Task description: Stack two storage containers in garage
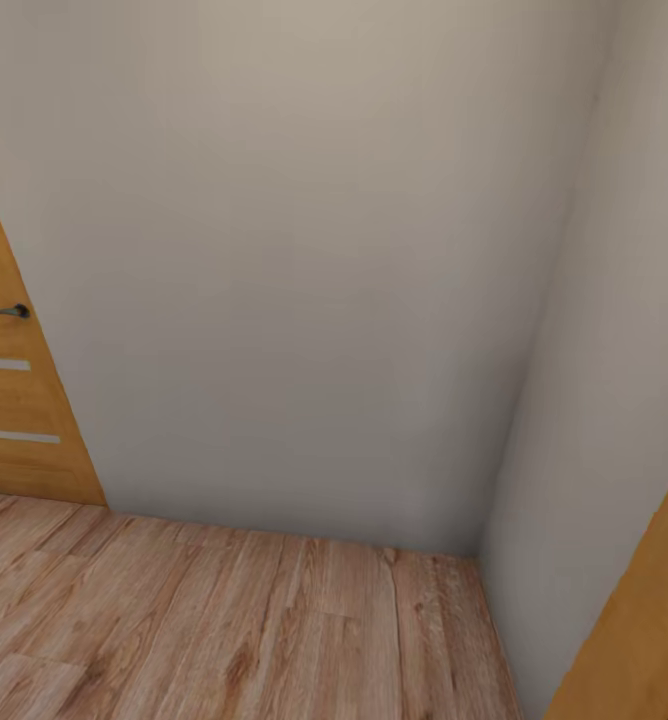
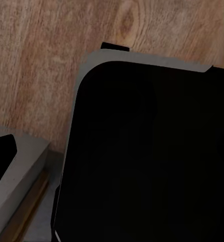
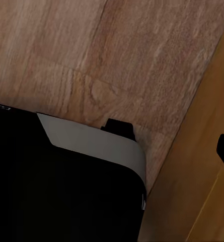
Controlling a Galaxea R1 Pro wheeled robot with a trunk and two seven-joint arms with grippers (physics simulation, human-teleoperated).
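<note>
The two storage containers and the garage are out of view. I face a bare room corner where two pale walls (image 1: 294,280) meet over light wood-plank flooring (image 1: 224,620). The left wrist view looks down on my black, grey-rimmed base (image 2: 142,151) with wood planks (image 2: 41,60) beyond it. The right wrist view shows the same dark base (image 3: 56,186) above the planks (image 3: 117,60), beside an orange wooden panel (image 3: 202,191).
A wooden door (image 1: 14,400) with pale slats and a dark handle (image 1: 12,312) stands at the left. Another orange wooden door panel (image 1: 644,620) leans in at the lower right, close to my base. The walls close off the way ahead and to the right.
</note>
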